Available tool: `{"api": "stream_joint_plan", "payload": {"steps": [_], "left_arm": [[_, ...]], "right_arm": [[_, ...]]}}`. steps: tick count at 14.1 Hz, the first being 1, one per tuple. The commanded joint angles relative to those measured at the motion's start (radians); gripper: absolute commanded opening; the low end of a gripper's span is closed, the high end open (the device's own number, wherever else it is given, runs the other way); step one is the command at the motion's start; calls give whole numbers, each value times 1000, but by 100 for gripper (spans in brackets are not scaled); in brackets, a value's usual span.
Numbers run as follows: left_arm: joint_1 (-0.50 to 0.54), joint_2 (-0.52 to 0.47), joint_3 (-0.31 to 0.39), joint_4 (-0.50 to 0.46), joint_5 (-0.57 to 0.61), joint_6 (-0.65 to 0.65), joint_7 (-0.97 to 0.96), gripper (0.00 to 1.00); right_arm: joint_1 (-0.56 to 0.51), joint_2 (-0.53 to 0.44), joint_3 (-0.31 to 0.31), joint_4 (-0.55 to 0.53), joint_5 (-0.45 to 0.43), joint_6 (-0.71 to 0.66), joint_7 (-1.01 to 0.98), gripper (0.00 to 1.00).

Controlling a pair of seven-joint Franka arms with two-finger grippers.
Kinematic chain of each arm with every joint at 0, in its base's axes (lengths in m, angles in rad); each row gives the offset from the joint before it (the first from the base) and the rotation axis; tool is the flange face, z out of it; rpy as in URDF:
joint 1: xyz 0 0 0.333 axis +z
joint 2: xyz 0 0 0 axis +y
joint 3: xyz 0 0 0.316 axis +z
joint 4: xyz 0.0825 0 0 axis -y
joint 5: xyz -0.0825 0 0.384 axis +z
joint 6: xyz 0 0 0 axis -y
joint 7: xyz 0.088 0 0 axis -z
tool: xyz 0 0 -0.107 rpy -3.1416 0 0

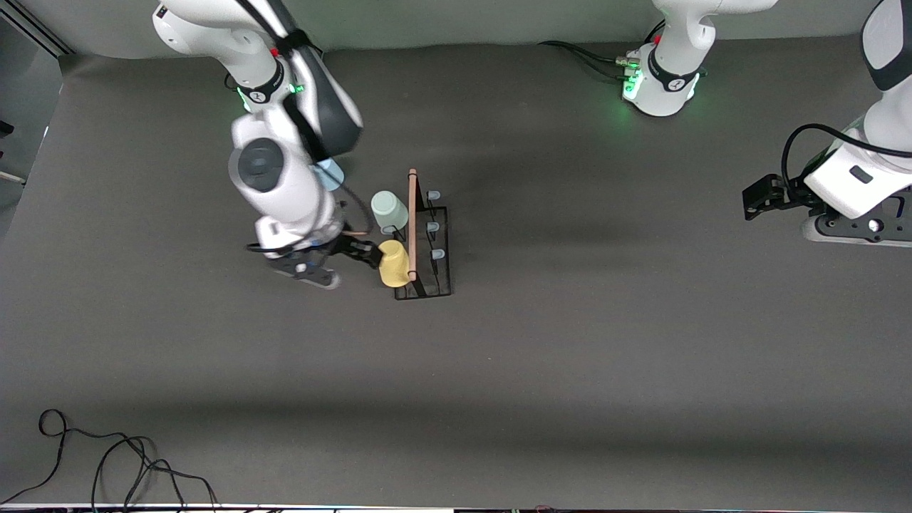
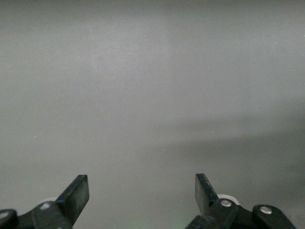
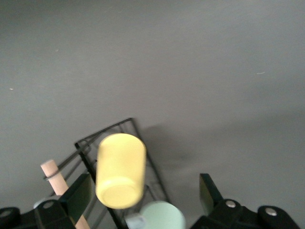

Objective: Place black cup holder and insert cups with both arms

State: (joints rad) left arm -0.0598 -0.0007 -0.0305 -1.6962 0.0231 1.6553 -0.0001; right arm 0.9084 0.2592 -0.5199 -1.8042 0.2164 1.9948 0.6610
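The black cup holder point(image 1: 442, 246) stands upright on the table, its wooden handle point(image 1: 412, 224) on top. The yellow cup point(image 1: 394, 263) and the grey-green cup point(image 1: 390, 210) sit upturned on pegs on the side toward the right arm's end. The light blue cup point(image 1: 332, 174) is mostly hidden under the right arm. My right gripper point(image 1: 362, 254) is open beside the yellow cup. In the right wrist view its fingers point(image 3: 82, 191) stand apart from the yellow cup point(image 3: 120, 167), with the grey-green cup point(image 3: 162, 217) and rack wire point(image 3: 119, 125) below. My left gripper point(image 1: 759, 197) waits, open and empty point(image 2: 141, 185).
Three bare pale blue pegs point(image 1: 433, 226) stick out on the rack's side toward the left arm's end. Loose black cables point(image 1: 107, 463) lie at the table's near edge at the right arm's end. More cables point(image 1: 584, 57) run to the left arm's base.
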Motion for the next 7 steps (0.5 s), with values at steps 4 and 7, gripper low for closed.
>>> {"api": "stream_joint_plan", "payload": {"steps": [4,7], "left_arm": [[-22,-15,0,-16,15,-5,-41,99],[-23,-13,0,-14,15,-2,-44,99]], "right_arm": [[4,-153,-233,130,-82,-364,-328,100],[4,-202,-301,169,-135,-447,-391,100]]}}
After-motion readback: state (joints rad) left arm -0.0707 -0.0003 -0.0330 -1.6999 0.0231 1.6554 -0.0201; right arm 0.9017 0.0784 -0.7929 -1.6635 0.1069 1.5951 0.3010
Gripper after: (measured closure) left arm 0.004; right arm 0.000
